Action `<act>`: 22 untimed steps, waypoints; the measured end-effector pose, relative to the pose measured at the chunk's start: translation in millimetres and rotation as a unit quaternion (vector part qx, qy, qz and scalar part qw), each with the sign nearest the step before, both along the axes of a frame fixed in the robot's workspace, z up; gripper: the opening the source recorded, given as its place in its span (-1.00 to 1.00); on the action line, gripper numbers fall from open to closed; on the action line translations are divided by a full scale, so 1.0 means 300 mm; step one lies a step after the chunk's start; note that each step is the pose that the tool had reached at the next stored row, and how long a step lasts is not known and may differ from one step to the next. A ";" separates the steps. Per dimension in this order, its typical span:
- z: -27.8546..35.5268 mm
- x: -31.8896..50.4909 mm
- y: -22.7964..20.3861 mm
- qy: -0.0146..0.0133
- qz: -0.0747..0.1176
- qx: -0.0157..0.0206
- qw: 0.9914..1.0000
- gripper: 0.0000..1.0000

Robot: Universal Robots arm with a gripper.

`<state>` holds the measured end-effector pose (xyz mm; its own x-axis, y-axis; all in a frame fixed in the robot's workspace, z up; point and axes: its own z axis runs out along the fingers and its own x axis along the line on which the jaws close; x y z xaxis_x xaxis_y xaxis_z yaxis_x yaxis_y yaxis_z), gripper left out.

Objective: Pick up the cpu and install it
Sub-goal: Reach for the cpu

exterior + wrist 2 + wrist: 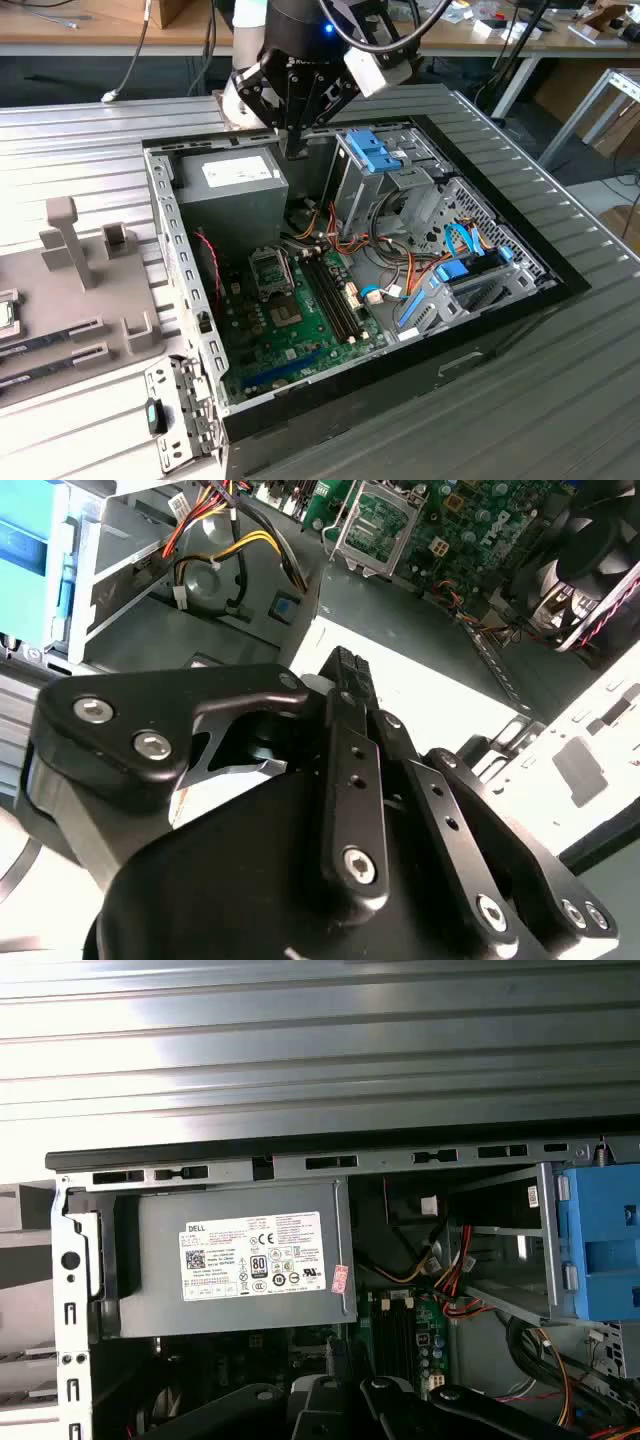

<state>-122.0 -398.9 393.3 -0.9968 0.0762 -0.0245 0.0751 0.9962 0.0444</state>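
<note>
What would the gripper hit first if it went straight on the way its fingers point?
Probably the power supply: in the second wrist view the gripper points at its labelled top, close to an edge. Depth is unclear, so it might just miss that edge.

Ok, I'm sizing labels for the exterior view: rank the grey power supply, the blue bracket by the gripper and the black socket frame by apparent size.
1. grey power supply, clearly largest.
2-3. blue bracket and black socket frame look about alike; not ranked.
</note>
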 end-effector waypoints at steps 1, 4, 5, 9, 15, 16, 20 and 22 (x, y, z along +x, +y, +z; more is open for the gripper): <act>0.000 -0.001 0.000 0.000 0.000 0.000 1.000 -0.79; 0.000 -0.005 0.000 0.000 0.000 0.000 1.000 -0.79; 0.000 -0.007 0.000 0.000 0.000 0.000 1.000 -0.79; 0.000 -0.012 0.000 0.000 0.000 0.000 1.000 -0.79; 0.000 -0.020 0.000 0.000 0.000 0.000 1.000 -0.79; 0.000 -0.020 0.000 0.000 0.000 0.000 1.000 -0.79; 0.000 -0.027 0.000 0.000 0.000 0.000 1.000 -0.79; 0.000 -0.028 0.000 0.000 0.000 0.000 1.000 -0.79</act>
